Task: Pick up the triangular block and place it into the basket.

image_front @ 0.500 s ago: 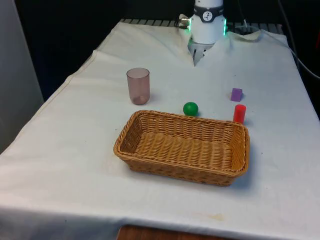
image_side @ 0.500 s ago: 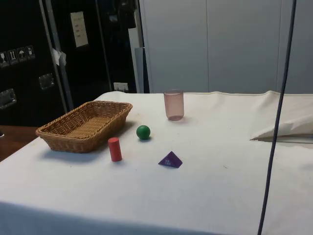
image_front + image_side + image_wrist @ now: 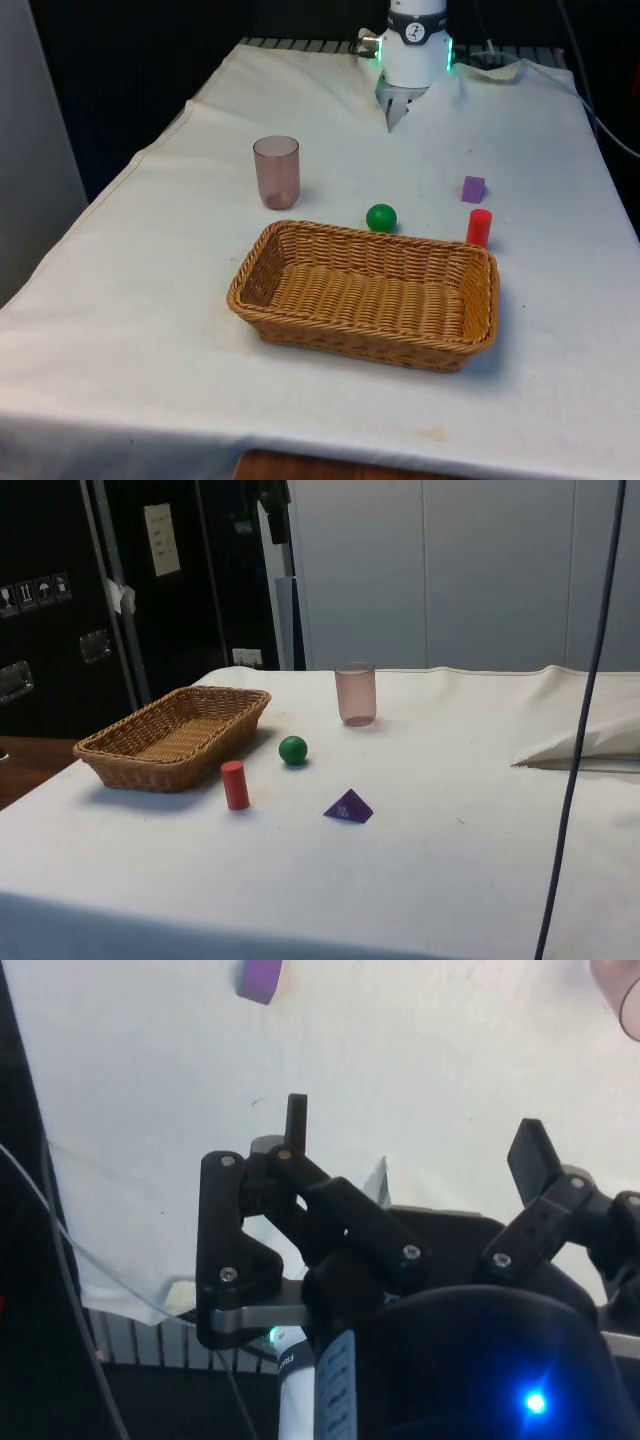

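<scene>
The triangular block [image 3: 473, 188] is a small purple pyramid lying on the white cloth at the front view's right, beyond the red cylinder. It also shows as the purple pyramid [image 3: 349, 807] in the side view and as a purple block [image 3: 260, 978] in the wrist view. The woven basket [image 3: 262, 247] stands mid-table with nothing in it; the basket [image 3: 120, 742] is well apart from the block. My gripper [image 3: 413, 1138] hangs open over bare cloth, far from the block, with nothing between its fingers [image 3: 297, 1120].
A green ball [image 3: 381, 217] and an upright red cylinder [image 3: 479, 227] sit just beyond the basket's far rim, near the block. A translucent pink cup [image 3: 277, 171] stands at the front view's left of the ball. A dark cable [image 3: 585, 700] hangs in the side view.
The hanging cable in the side view has shifted slightly to the right. The block, basket and other objects have not moved.
</scene>
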